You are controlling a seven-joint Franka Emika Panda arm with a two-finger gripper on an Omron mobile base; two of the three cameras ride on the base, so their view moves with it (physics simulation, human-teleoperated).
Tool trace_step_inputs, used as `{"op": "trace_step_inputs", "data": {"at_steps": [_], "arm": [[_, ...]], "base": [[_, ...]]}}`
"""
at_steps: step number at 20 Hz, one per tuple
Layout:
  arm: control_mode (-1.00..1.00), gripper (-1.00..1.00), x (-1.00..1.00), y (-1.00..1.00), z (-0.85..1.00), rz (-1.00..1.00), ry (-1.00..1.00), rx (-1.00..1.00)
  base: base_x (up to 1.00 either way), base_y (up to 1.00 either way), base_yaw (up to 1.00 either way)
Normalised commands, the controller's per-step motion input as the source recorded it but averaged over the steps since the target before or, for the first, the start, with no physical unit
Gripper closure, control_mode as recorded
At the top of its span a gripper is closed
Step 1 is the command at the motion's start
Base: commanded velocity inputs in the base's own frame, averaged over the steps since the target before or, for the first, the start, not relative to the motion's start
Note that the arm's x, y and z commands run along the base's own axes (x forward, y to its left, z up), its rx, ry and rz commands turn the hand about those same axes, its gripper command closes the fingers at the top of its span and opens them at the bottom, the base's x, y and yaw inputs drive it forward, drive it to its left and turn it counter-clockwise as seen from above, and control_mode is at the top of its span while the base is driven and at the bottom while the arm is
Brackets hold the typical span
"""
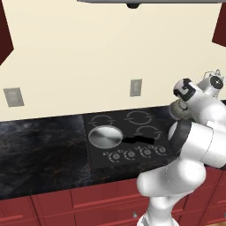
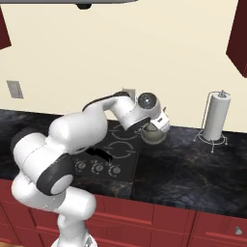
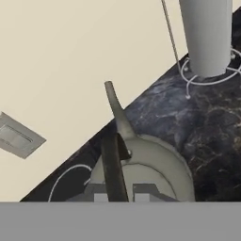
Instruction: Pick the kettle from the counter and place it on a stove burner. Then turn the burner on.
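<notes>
Silver-grey kettle [image 3: 155, 164] in hand view, handle pinched in nearly closed end effector [image 3: 121, 192]; pan [image 1: 105, 136] in left base view.

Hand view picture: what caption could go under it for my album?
Gripper shut on the kettle handle, paper towel roll standing behind.

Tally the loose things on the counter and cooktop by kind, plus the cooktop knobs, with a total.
Small squat silver-grey kettle, handle in the shut gripper: 1
Flat round silver pan on the black cooktop: 1
White paper towel roll on its wire stand: 1
Small round cooktop knobs: 4
Total: 7
</notes>
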Motion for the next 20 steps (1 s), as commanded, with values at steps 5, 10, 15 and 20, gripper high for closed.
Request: {"op": "trace_step_inputs", "data": {"at_steps": [5, 10, 15, 20], "arm": [[-1.00, 1.00, 0.36, 1.00, 0.26, 0.00, 0.06, 0.00], [-1.00, 1.00, 0.33, 1.00, 0.03, 0.00, 0.25, 0.00], [-1.00, 1.00, 0.24, 0.64, 0.02, 0.01, 0.25, 0.03], [-1.00, 1.00, 0.04, 0.03, 0.00, 0.02, 0.04, 0.06]], "base": [[0.00, 0.00, 0.00], [0.00, 0.00, 0.00], [0.00, 0.00, 0.00], [0.00, 0.00, 0.00]]}}
